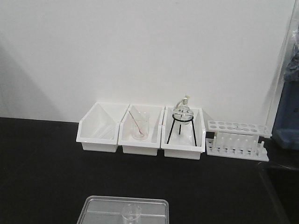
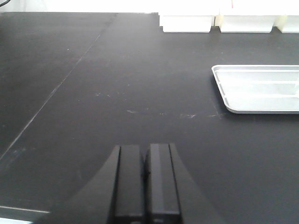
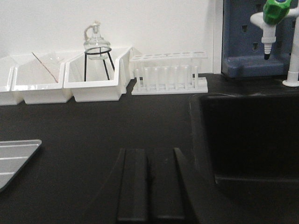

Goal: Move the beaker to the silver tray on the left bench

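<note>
The small clear beaker [image 1: 131, 214] stands upright in the silver tray [image 1: 98, 207] at the bottom edge of the front view. The tray also shows at the right of the left wrist view [image 2: 254, 88] and as a corner at the left of the right wrist view [image 3: 14, 156]; the beaker is not seen in either wrist view. My left gripper [image 2: 145, 149] is shut and empty over the black bench, left of the tray. My right gripper [image 3: 148, 154] is shut and empty over the bench, between the tray and the sink. Neither gripper shows in the front view.
Three white bins stand at the back wall: an empty one [image 1: 98, 128], one with a beaker and stirring rod [image 1: 140, 126], one with a round flask on a black stand [image 1: 183, 116]. A white test-tube rack [image 1: 238, 140] stands to their right. A sink [image 3: 252, 135] and green-tipped tap [image 3: 271, 18] lie right.
</note>
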